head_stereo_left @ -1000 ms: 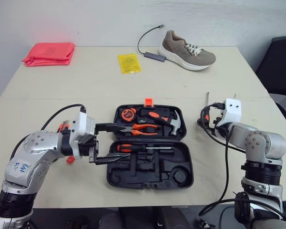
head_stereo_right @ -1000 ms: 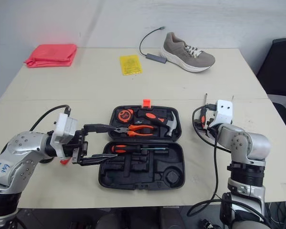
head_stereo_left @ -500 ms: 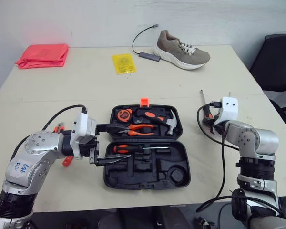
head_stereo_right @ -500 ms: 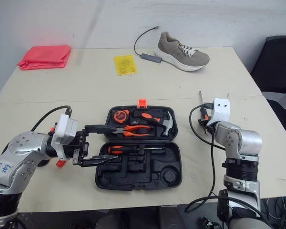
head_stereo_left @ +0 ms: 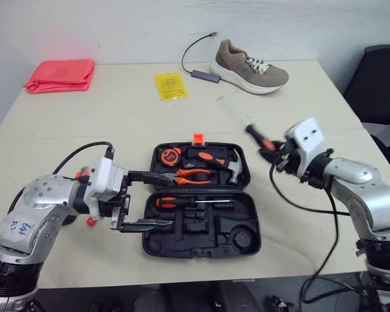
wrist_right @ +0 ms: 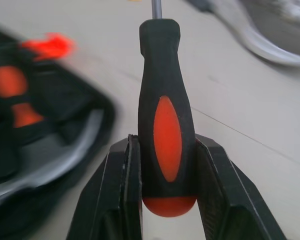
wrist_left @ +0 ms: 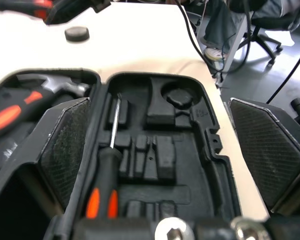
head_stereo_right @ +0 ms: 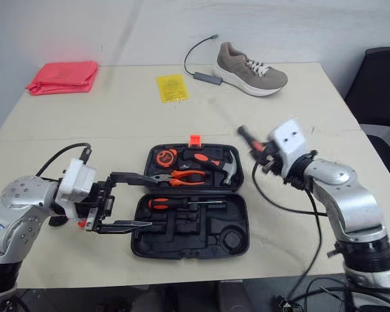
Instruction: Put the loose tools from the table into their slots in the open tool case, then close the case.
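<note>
The black tool case lies open at the table's front centre. Its far half holds a tape measure, orange pliers and a hammer. A black-and-orange screwdriver sits in the near half. My right gripper hovers right of the case, shut on a second screwdriver, handle between the fingers, shaft pointing away toward the far table. My left gripper stands wide open over the case's left edge, fingers empty.
A beige shoe and a cable lie at the far right, a yellow packet at the far middle, a red cloth at the far left. A small orange item peeks from under my left arm. A black chair stands beyond the right edge.
My right gripper shut on the screwdriver at the table's right, lifted it and swung it left toward the case. The left gripper stayed open at the case's left edge.
</note>
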You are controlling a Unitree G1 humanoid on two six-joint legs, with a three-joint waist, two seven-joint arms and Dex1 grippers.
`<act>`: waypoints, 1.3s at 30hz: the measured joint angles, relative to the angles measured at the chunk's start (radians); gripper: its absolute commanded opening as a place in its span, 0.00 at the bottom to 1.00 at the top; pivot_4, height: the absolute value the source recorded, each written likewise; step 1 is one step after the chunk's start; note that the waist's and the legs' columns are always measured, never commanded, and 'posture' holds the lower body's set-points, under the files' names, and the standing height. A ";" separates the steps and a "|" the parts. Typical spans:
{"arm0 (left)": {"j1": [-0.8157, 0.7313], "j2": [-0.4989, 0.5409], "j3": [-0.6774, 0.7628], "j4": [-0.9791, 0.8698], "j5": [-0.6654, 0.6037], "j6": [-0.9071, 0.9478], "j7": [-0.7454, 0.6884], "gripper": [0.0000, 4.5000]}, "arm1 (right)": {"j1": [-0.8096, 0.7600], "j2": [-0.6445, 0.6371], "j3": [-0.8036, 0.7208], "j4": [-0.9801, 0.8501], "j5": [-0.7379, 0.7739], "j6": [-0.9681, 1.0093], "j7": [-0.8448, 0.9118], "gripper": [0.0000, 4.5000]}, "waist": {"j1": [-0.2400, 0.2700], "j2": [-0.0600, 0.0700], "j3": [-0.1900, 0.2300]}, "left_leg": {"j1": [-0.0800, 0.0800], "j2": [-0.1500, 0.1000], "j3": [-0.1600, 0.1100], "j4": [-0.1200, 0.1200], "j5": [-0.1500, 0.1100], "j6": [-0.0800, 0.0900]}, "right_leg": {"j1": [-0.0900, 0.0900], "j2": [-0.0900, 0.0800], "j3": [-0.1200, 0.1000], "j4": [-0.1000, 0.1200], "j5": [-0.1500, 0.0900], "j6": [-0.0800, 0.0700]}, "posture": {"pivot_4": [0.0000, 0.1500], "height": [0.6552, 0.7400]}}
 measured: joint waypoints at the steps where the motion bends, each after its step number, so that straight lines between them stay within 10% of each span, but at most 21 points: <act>1: 0.007 0.003 0.011 0.004 -0.001 -0.005 -0.006 1.00 | 0.003 -0.018 0.032 -0.033 0.022 0.005 0.055 0.22 | 0.000 0.000 0.000 | 0.000 0.000 0.000 0.000 0.000 0.000 | 0.000 0.000 0.000 0.000 0.000 0.000 | 1.00 1.00; 13: 0.148 0.084 0.072 0.050 -0.012 0.057 -0.070 1.00 | -0.100 -0.091 0.350 -0.181 0.037 0.215 0.210 0.22 | 0.001 -0.005 0.002 | -0.001 0.000 -0.001 0.002 -0.001 0.002 | 0.000 -0.004 -0.001 0.000 -0.001 -0.001 | 1.00 1.00; 39: 0.139 0.078 0.072 0.048 -0.011 0.064 -0.046 1.00 | -0.096 -0.182 0.377 -0.062 -0.145 -0.023 0.389 0.22 | 0.002 -0.006 0.001 | 0.000 0.000 0.000 0.003 -0.002 0.003 | 0.000 -0.004 -0.001 0.001 -0.001 -0.001 | 1.00 1.00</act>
